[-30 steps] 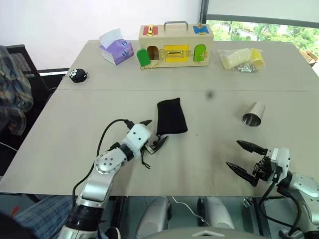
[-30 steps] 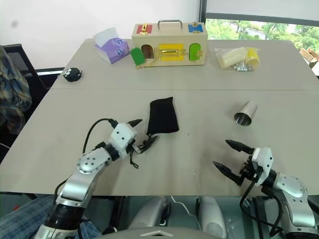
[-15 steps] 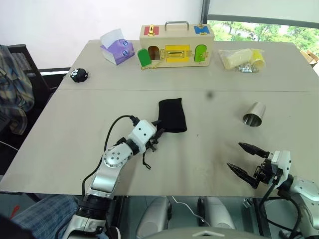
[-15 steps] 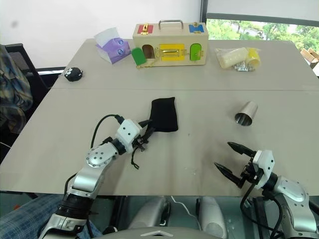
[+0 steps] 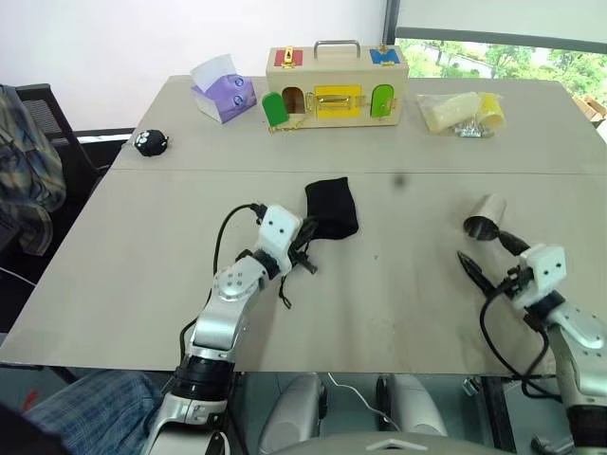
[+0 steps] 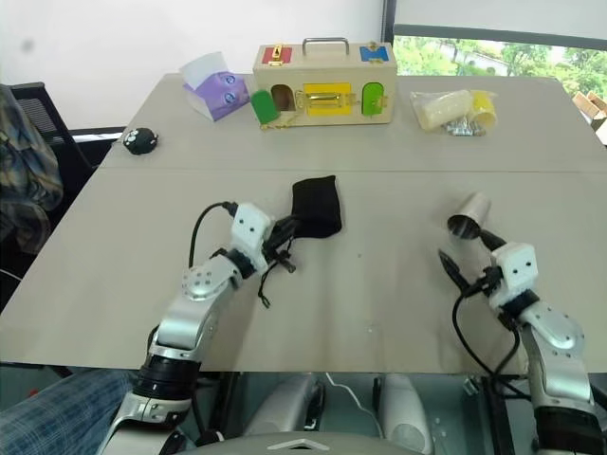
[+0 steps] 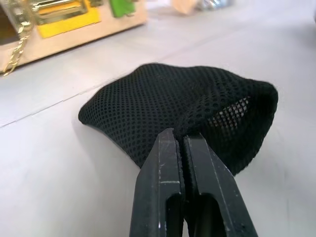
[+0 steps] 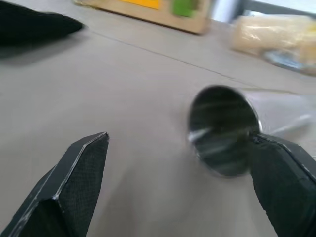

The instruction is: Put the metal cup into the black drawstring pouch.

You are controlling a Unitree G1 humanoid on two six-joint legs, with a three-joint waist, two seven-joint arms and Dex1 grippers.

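Observation:
The black drawstring pouch [image 5: 332,207] lies bunched at mid-table, its cord trailing toward me. My left gripper [image 5: 305,243] is shut on the pouch's near edge; in the left wrist view the two fingers [image 7: 170,153] pinch the black mesh [image 7: 197,98]. The metal cup [image 5: 484,216] lies on its side at the right, its open mouth facing my right gripper [image 5: 489,252]. That gripper is open just short of the cup. In the right wrist view one finger [image 8: 281,173] stands close beside the cup's rim [image 8: 224,131], the other finger [image 8: 79,173] far off to the side.
Along the far edge stand a wooden lock box [image 5: 334,83], a purple tissue pack [image 5: 224,91] and a clear plastic bag with yellow contents [image 5: 462,112]. A black spotted ball [image 5: 149,142] sits far left. A person's plaid sleeve [image 5: 24,161] shows at the left edge.
My left gripper closed on the pouch's near edge and pushed forward, bunching the pouch. The right gripper swung forward and to the right, up to the cup's mouth, staying open.

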